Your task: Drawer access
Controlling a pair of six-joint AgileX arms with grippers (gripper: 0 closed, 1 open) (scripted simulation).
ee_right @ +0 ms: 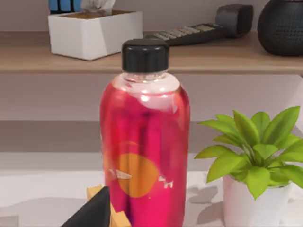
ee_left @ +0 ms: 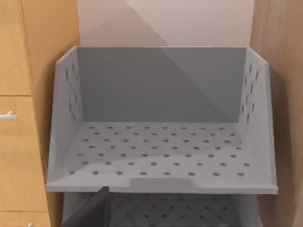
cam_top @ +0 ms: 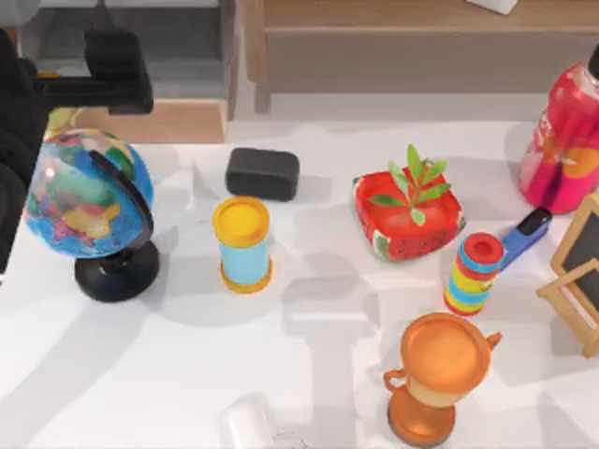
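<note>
The drawer sits at the table's back left, with its light-wood front panel (cam_top: 173,122) facing the table and its grey inside (cam_top: 182,47) showing behind it. My left gripper (cam_top: 112,70) hangs over the drawer's left part. In the left wrist view the grey perforated floor (ee_left: 161,156) lies open between grey sides, with a dark tip of the left gripper (ee_left: 92,208) low in front. A dark tip of my right gripper (ee_right: 92,213) shows just before a pink bottle (ee_right: 144,156).
A globe (cam_top: 89,201) stands just in front of the drawer. A black box (cam_top: 262,173), yellow-blue can (cam_top: 243,243), red planter (cam_top: 407,215), ring toy (cam_top: 474,271), trophy (cam_top: 435,374), pink bottle (cam_top: 566,140) and easel (cam_top: 580,271) dot the table. The long shelf unit (cam_top: 421,47) lines the back.
</note>
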